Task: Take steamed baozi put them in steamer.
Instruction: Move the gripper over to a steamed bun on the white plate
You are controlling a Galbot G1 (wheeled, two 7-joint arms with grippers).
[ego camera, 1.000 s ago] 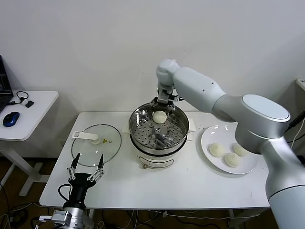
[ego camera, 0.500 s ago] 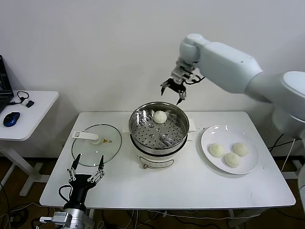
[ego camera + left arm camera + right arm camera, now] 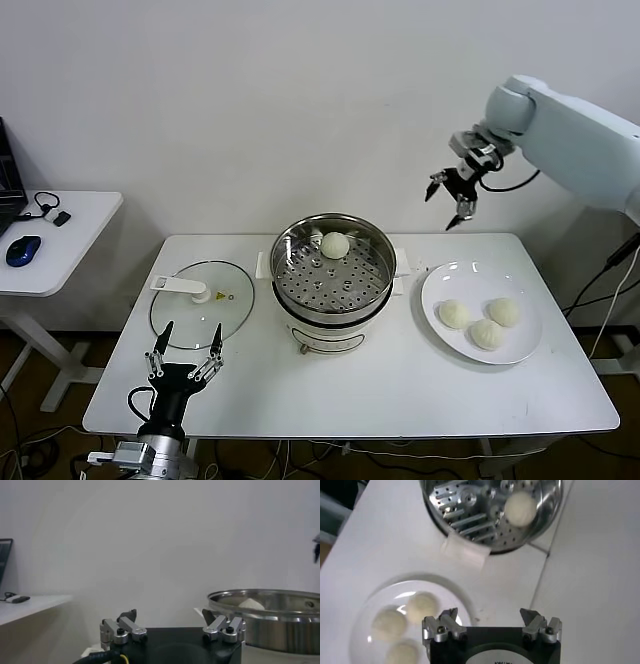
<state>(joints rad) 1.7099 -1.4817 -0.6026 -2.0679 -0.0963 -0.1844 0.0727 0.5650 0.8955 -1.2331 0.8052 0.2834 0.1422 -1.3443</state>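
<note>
Hovering high between the shiny round steel steamer and the flat white plate, my right gripper gaped empty. One pleated cream baozi sat in the steamer; three baozi lay plated. My left gripper idled open.

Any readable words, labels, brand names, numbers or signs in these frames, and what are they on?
No text reads clearly.
Round glass lid: small yellow sticker, too small to read.
Right gripper: partial dark lettering on its round body, cut off at the frame edge, unreadable.
</note>
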